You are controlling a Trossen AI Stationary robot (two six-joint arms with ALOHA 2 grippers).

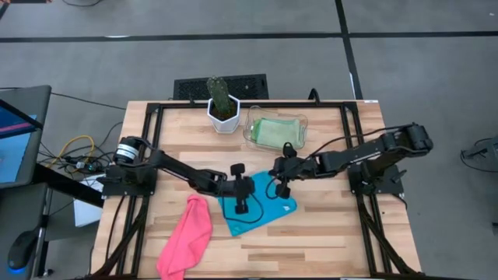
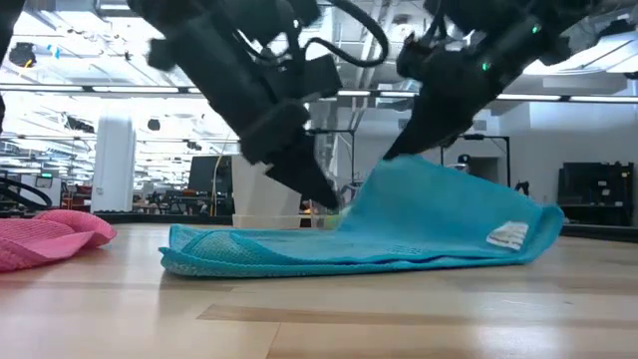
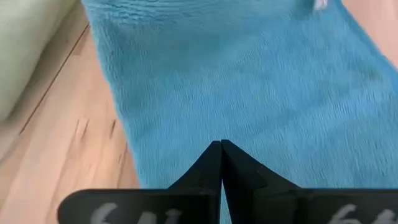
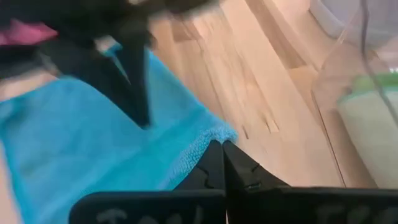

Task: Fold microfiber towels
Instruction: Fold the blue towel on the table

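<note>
Overhead, table-level and two close wrist cameras share the blue towel.

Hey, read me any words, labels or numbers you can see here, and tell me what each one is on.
No text can be read.
White tag on the blue towel: too small to read.
Pale markings on the left wrist mount: blurred, cut off.
Pale markings on the right wrist mount: blurred, cut off.

light: bright, even, from ceiling strips in low view | shadows: soft, faint | glare: none on table | blur: right wrist view smeared; low view's arms soft
</note>
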